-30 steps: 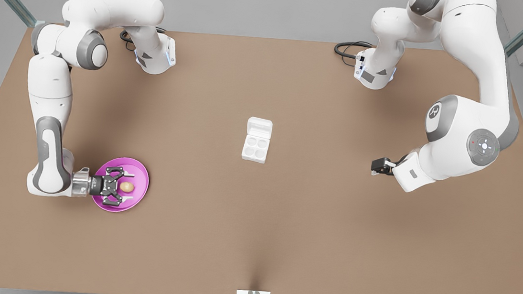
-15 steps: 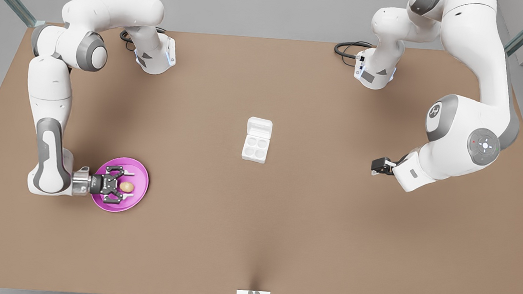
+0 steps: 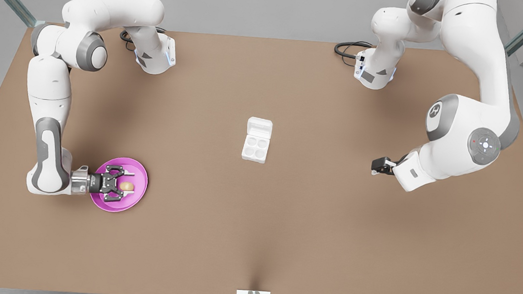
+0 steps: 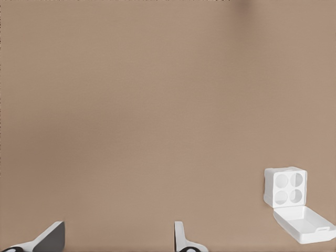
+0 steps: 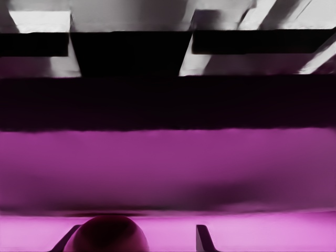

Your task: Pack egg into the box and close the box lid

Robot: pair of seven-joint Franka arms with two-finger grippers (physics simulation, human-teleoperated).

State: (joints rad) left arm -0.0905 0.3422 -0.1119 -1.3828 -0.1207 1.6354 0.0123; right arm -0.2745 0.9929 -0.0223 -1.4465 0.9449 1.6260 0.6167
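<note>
Egg: tiny tan-beige oval egg (image 3: pixel 126 186) lies on the round pink plate (image 3: pixel 139 177) at the front view's lower left, between the right gripper's fingers. In the right wrist view it is the dark rounded dome (image 5: pixel 109 235) low between the fingertips.
Right gripper: right gripper (image 3: pixel 122 185) is low over the plate, arm reaching in from the front view's left. Fingers spread a bit wider than the egg, one each side; can't tell if pads touch yet. No grip confirmed.
Change: vs 1 s ago gripper + wrist have slid slightly toward the front view's left and sunk onto the plate; egg now sits deeper between the fingers. Plate looks nudged a touch.
Meaning: prob. end of approach, squeeze comes next; pack step not yet begun.
Egg axis: long axis runs approx. along the front view's left-right line, i.e. along the fingers, so jaws would close across the short width. Which end is blunt: can't tell.
Box: small white four-cup egg carton (image 3: pixel 255 148) mid-table, well apart from the plate, cups empty.
Lid: white rectangular hinged flap (image 3: pixel 259 127) lies open flat on the far side.
Left gripper: left gripper (image 3: pixel 376 167) waits at the front view's right, fingers parted, holding nothing.
</note>
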